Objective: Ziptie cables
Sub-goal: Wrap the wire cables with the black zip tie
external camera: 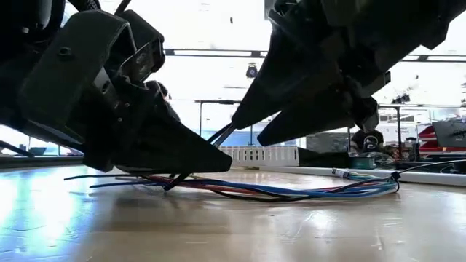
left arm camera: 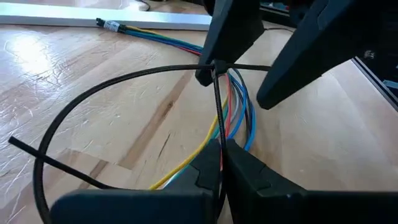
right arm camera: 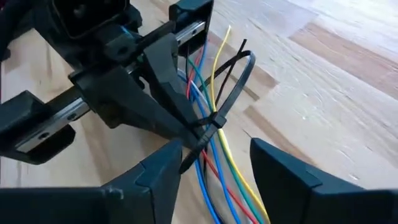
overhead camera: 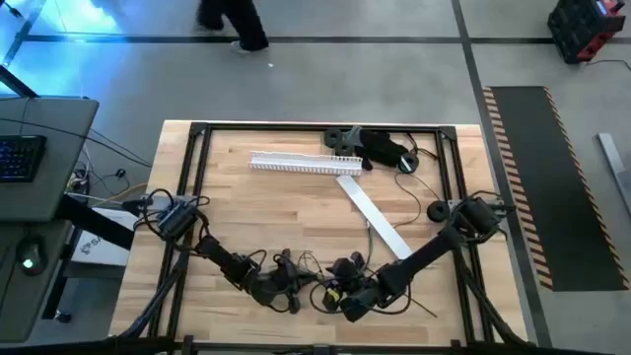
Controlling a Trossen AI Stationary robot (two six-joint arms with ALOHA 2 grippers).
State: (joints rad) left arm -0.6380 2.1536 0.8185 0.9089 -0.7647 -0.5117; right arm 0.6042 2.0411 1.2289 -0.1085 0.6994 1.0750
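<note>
Near table's front edge, left pincer [left arm camera: 219, 163] clenched on zip tie [left arm camera: 81, 99] looping cables [left arm camera: 239, 106], right pincer [right arm camera: 214, 163] released, loop partly cut off.

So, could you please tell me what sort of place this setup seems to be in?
Probably a robotics lab or workshop: a framed wooden workbench on a concrete floor with hazard-striped matting, a computer desk with keyboard alongside, and ceiling strip lights.

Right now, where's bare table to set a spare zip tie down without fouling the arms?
Best patch: bare wood left of centre, between the white slotted strip and the left gripper. A smaller one lies right of the flat white strip, before the right arm. Crowded: the front edge, where both grippers meet over the cables, and the back edge around the black gadget.
</note>
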